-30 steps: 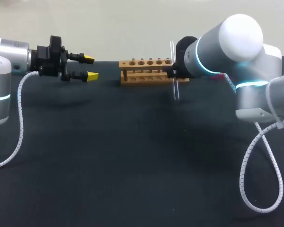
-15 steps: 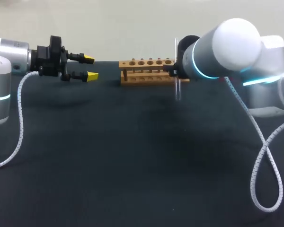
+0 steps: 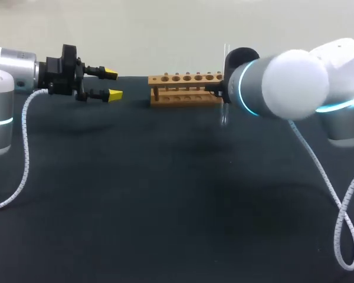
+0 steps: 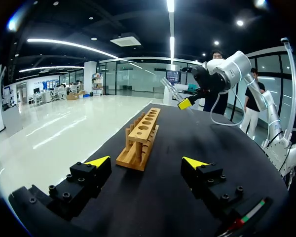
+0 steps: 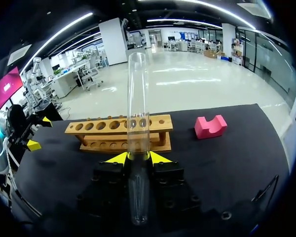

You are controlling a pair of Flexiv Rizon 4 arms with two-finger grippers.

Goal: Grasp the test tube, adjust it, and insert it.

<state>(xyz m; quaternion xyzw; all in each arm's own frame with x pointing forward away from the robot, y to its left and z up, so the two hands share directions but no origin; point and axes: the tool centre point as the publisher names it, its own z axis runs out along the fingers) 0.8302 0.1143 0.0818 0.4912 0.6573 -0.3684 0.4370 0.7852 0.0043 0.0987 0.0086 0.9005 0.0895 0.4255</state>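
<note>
Dark cloth covers the table. The test tube is clear glass. It is up in the air, off the table, and not in any hole. The right gripper has it: the two yellow tips press on the glass from both sides, close together. In the right wrist view the tube stands straight up between the fingers. Most of it sticks up past the tips, and a shorter bit hangs down under them.

In the head view the tube is by the right end of the wooden rack. I cannot tell if it is right over a hole. The rack sits on the table near the far edge and has a row of round holes on top. From the right wrist view it lies just ahead of the tube. A pink block sits on the table beside the rack's end, a little apart from it.

The left gripper hangs over the left side of the table, well apart from the rack. Its yellow tips are spread wide, with nothing between them. They point at the rack.

A white curly cable hangs from the left arm.
</note>
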